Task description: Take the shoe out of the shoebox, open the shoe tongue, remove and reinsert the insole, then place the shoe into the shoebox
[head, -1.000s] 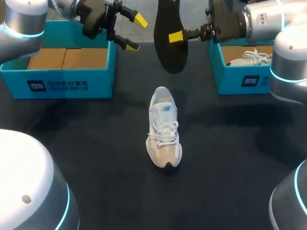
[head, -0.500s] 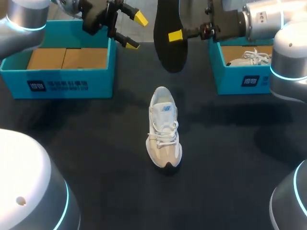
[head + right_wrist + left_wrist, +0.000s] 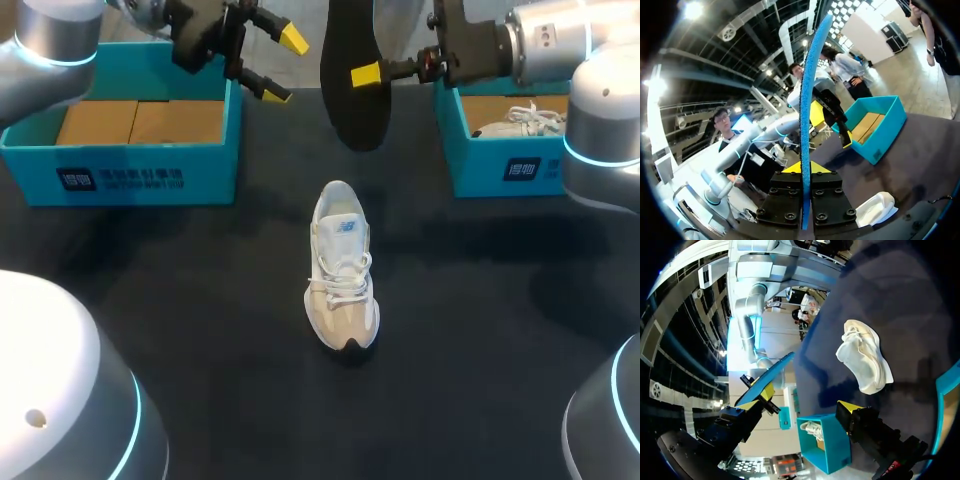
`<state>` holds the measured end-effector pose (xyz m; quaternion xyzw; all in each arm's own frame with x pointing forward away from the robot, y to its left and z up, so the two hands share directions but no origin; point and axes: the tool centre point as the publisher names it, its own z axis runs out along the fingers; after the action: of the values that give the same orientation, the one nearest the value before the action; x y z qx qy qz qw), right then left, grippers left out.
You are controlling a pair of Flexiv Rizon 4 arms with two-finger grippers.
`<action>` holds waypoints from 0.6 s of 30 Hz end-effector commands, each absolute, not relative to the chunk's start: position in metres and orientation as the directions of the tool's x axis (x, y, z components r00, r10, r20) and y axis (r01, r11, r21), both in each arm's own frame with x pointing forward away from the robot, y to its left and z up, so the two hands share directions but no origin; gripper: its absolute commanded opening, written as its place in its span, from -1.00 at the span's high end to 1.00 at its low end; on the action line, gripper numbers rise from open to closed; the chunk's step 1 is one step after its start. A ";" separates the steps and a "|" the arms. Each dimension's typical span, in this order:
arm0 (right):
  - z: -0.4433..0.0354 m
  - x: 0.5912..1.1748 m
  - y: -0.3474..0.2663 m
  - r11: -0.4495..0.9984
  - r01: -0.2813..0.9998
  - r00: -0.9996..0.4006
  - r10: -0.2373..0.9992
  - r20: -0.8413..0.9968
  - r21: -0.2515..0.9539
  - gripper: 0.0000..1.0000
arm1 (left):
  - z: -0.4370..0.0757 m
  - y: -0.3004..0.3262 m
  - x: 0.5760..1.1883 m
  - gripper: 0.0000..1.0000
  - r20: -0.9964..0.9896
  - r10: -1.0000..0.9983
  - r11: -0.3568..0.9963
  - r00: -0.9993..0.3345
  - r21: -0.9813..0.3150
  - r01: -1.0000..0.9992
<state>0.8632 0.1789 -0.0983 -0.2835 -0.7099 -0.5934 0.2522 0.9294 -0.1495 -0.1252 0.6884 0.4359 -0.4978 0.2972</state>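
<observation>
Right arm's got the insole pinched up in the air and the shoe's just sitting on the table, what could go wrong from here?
1. The right gripper pinches the thin insole at one edge only; it could flex, swing or slip.
2. The shoe stands free, with the open left gripper up by the left shoebox; pushing the insole in may shove or tip it.
3. The tongue sits at the opening and may snag the insole.

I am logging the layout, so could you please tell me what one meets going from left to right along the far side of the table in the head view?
The left shoebox → left gripper → insole, held by the right gripper → right shoebox.
</observation>
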 end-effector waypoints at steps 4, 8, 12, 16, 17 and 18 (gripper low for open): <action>-0.099 0.863 0.180 0.134 0.701 -0.713 0.104 0.694 0.700 1.00 | -0.125 -0.149 0.930 -1.00 -0.944 0.306 -0.445 0.126 -0.025 0.895; -0.099 0.863 0.180 0.134 0.701 -0.713 0.104 0.694 0.700 1.00 | -0.123 -0.146 0.937 -1.00 -0.942 0.306 -0.455 0.134 -0.022 0.890; -0.101 0.867 0.182 0.137 0.696 -0.718 0.105 0.688 0.705 1.00 | -0.122 -0.141 0.941 -1.00 -0.941 0.309 -0.458 0.137 -0.021 0.889; -0.108 0.874 0.181 0.144 0.674 -0.739 0.127 0.662 0.724 1.00 | -0.127 -0.138 0.939 -1.00 -0.940 0.315 -0.465 0.132 -0.032 0.885; -0.110 0.876 0.181 0.146 0.668 -0.744 0.128 0.656 0.729 1.00 | -0.128 -0.137 0.939 -1.00 -0.940 0.316 -0.464 0.126 -0.037 0.885; -0.111 0.878 0.182 0.150 0.665 -0.747 0.137 0.651 0.732 1.00 | -0.130 -0.137 0.938 -1.00 -0.941 0.317 -0.465 0.122 -0.042 0.884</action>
<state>0.8733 0.1779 -0.1088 -0.2768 -0.7223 -0.5928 0.2243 0.9351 -0.1375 -0.1270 0.6937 0.4352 -0.4984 0.2846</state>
